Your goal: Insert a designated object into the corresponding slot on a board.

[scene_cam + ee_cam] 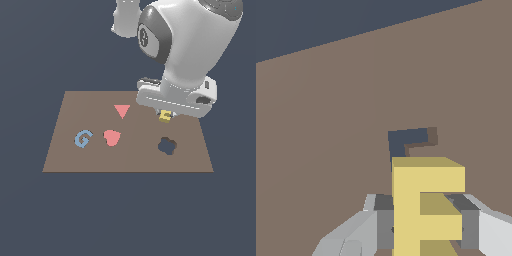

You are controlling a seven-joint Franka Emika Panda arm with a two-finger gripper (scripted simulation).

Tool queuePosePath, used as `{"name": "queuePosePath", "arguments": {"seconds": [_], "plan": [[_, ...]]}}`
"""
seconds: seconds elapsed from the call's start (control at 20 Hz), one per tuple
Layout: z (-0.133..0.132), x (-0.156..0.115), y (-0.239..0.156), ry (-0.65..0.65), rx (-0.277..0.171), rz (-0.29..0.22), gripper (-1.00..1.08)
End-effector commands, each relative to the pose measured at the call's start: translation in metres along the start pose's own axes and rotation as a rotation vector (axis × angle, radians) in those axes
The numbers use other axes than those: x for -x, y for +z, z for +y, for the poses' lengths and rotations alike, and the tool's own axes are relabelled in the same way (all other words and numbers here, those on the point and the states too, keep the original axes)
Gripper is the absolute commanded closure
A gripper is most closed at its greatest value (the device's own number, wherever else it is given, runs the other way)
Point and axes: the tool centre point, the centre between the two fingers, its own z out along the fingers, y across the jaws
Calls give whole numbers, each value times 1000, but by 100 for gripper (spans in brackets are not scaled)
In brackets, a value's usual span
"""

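Note:
My gripper (pixel 423 222) is shut on the yellow E-shaped block (pixel 426 205), the designated object, with grey fingers (pixel 383 222) pressing it from both sides. In the exterior view the block (pixel 165 116) peeks out under the hand, just above the brown board (pixel 75 107) near its far right part. The slot (pixel 406 141) shows in the wrist view as a dark recessed cutout just beyond the block, partly hidden behind it. In the exterior view the slot is hidden by the hand.
On the board lie a blue G (pixel 83 138), a red heart (pixel 112 137) and a red triangle (pixel 121 111). A dark flower-shaped cutout (pixel 167 145) sits near the board's right side, in front of the gripper.

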Motion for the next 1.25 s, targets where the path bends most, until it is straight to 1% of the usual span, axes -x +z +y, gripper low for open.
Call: {"name": "queuePosePath", "arguments": {"seconds": [0.0,0.25,0.7,0.75,1.2], "plan": [[1,-8,0,-48,0,0,108],[2,-16,0,-94,0,0,108],[1,-16,10,-97,-1,-1,108],[1,-16,10,-97,-1,-1,-92],[1,-16,10,-97,-1,-1,-92]]}}
